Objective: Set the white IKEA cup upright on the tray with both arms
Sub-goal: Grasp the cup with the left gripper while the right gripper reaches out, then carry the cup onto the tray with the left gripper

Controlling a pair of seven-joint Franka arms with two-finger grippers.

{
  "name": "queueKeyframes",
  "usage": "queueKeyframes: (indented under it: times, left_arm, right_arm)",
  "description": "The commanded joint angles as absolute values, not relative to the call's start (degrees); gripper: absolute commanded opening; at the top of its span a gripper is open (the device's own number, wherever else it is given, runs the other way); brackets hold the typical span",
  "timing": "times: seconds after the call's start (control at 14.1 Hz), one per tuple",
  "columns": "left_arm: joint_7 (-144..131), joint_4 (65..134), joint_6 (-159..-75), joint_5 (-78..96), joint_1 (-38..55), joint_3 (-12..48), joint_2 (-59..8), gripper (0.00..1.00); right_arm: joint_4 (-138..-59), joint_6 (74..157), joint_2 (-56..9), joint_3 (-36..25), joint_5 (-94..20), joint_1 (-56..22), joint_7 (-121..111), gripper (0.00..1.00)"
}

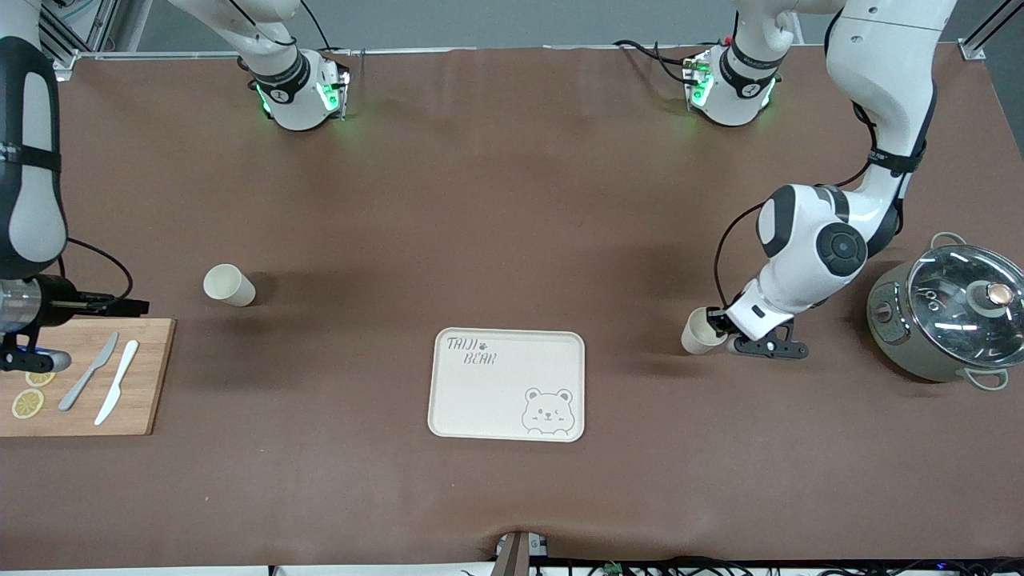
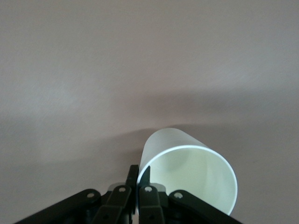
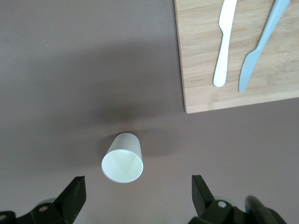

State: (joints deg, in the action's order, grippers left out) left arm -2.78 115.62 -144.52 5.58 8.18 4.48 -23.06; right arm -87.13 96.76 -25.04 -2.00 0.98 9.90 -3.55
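Two white cups are upright, one on the brown table and one in my left gripper. The held cup (image 1: 702, 330) is beside the cream bear tray (image 1: 507, 384), toward the left arm's end. My left gripper (image 1: 724, 326) is a little above the table and shut on this cup's rim; in the left wrist view the fingers (image 2: 134, 176) pinch the wall of the cup (image 2: 187, 170). The other cup (image 1: 229, 285) stands free toward the right arm's end. My right gripper (image 1: 48, 332) is open and empty, up over the cutting board's end. The right wrist view shows that cup (image 3: 122, 161) between its spread fingers (image 3: 74, 196), well below them.
A wooden cutting board (image 1: 144, 376) with a grey knife (image 1: 88, 372), a white knife (image 1: 117, 382) and lemon slices (image 1: 28, 402) lies at the right arm's end. A grey pot with a glass lid (image 1: 952, 312) stands beside the left arm's wrist.
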Motion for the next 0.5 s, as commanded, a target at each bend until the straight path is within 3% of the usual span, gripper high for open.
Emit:
queueKeyframes:
  times: [0.0,0.14,0.43]
  left_arm:
    - [-5.79,112.07,-143.44,6.85,10.8,4.39,-23.47,0.0]
    - [-7.55,109.0,-143.44,6.85,12.64,4.39,-24.86,0.0]
    - [-16.5,102.41,-143.44,6.33,18.1,4.31,-29.61,0.0]
  right_arm:
    - [-96.04,104.56,-23.12,-1.32,2.37,12.29,-6.84,1.0]
    - [-100.17,109.84,-22.77,-1.32,1.85,13.71,-9.57,1.0]
    - [-106.07,110.65,-20.57,-1.23,1.32,14.15,-9.49,1.0]
